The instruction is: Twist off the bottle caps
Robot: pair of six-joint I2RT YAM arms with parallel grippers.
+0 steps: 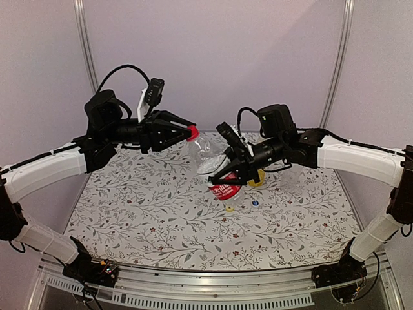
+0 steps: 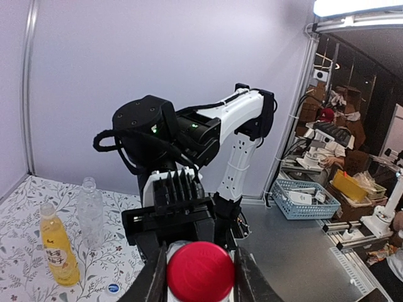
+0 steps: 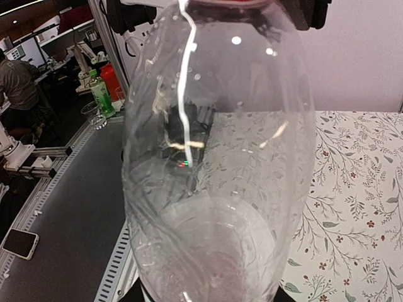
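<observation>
My left gripper (image 1: 188, 134) is shut on the red cap (image 1: 193, 133) of the clear bottle with the red-and-white label (image 1: 222, 184). In the left wrist view the red cap (image 2: 200, 270) sits squeezed between both fingers (image 2: 153, 280). My right gripper (image 1: 233, 173) is shut on this bottle's body and holds it tilted above the table. The clear bottle (image 3: 214, 157) fills the right wrist view and hides those fingers. A yellow cap (image 1: 229, 208) and a blue cap (image 1: 255, 203) lie loose on the table. The yellow-orange bottle (image 2: 58, 248) and the clear unlabelled bottle (image 2: 90, 211) stand upright behind.
The floral tablecloth (image 1: 148, 213) covers the table, with a metal rail (image 1: 206, 287) along its near edge. Pale walls close in the back and sides. A blue basket (image 2: 302, 198) sits on a bench beyond the table.
</observation>
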